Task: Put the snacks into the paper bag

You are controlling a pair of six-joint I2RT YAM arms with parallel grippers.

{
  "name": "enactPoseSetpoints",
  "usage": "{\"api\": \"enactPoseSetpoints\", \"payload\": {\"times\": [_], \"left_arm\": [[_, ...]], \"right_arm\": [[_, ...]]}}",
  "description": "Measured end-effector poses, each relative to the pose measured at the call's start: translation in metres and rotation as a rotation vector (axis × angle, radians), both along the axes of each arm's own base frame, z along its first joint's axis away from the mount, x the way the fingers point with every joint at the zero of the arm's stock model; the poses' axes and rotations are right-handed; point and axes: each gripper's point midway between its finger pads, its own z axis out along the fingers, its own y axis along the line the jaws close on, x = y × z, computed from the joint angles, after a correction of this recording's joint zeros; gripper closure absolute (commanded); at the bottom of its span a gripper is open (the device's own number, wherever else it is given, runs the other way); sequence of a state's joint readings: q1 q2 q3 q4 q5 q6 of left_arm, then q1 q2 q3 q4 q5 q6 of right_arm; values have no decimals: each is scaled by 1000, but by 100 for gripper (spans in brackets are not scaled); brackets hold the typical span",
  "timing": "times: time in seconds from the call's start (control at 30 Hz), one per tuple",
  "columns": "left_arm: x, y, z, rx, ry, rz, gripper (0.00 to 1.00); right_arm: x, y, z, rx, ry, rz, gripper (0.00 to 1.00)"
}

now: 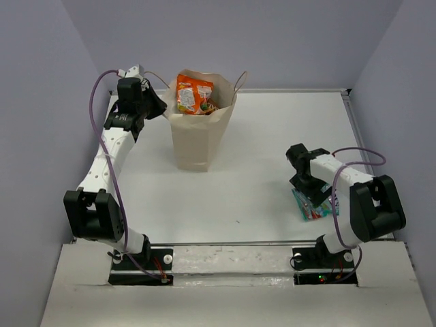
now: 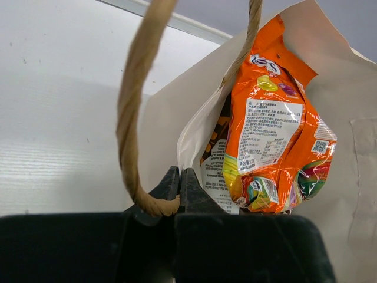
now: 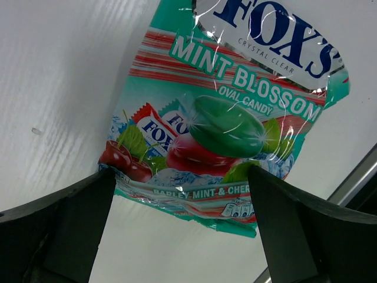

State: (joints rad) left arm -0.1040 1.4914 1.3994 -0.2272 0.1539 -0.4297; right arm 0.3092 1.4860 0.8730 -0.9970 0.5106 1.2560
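The cream paper bag (image 1: 196, 139) stands at the back middle of the table with an orange packet (image 1: 193, 94) sticking out of its top. In the left wrist view the orange packet (image 2: 274, 130) and another packet behind it sit inside the bag. My left gripper (image 2: 179, 184) is shut on the bag's left paper rim, beside the brown cord handle (image 2: 134, 118). The teal-green packet (image 3: 227, 121) lies flat at the table's right edge. My right gripper (image 3: 181, 183) is open right over it, one finger at each side of its lower end. It also shows from the top (image 1: 315, 206).
A metal rail runs along the table's right edge (image 1: 354, 129), close to the teal-green packet. The purple side walls stand close at left and right. The arm bases are at the near edge.
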Motion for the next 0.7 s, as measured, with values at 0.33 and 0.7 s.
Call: {"api": "enactPoseSetpoints", "payload": {"times": [0.33,0.7], "left_arm": [[0,2,0,1,0,4,100],[1,4,0,2,1,7,100]], "right_arm": [[19,-1,-17,14,-23,-6,39],[21,0,-7,54,-111,63,99]]}}
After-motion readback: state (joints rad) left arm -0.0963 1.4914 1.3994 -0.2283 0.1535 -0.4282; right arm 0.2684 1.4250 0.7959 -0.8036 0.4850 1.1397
